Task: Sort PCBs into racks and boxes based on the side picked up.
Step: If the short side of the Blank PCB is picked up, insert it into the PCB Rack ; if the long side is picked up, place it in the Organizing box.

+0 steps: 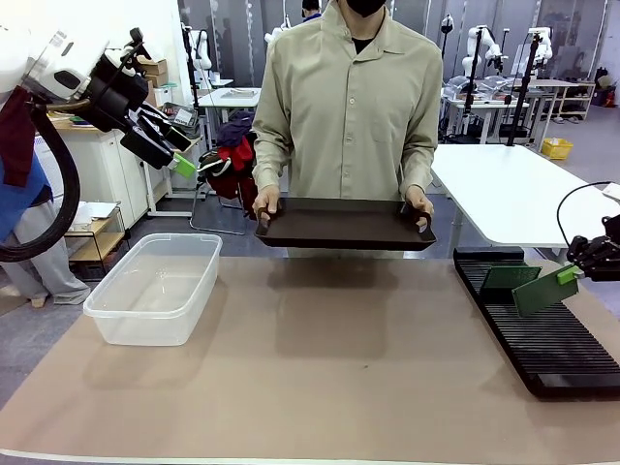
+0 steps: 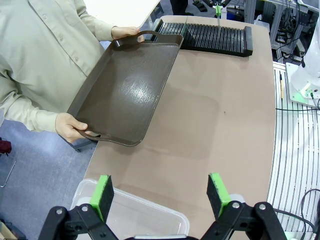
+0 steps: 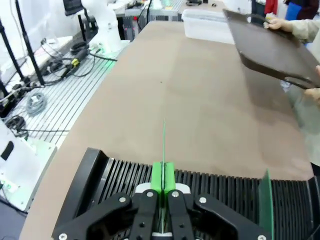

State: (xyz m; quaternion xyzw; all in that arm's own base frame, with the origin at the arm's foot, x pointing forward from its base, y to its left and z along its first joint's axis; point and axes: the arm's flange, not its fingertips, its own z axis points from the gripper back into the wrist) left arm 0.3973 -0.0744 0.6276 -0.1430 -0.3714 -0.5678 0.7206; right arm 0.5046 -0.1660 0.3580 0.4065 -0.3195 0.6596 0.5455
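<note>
Nearly done: one PCB (image 1: 511, 277) already slotted in rack (image 1: 562, 354); second PCB (image 1: 544, 291) pinched in right gripper (image 1: 570, 274) above slots. Left gripper (image 2: 160, 192) spread wide, empty, over clear box (image 1: 155, 288).

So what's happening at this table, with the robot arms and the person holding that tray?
The right end effector is shut on a green PCB, holding it over the black rack. Another PCB already stands in the rack's slots. The left end effector hangs open, holding nothing, up above the clear box. Across the table a person holds a dark tray by its handles, raised off the table; nothing shows on it in the left wrist view.
</note>
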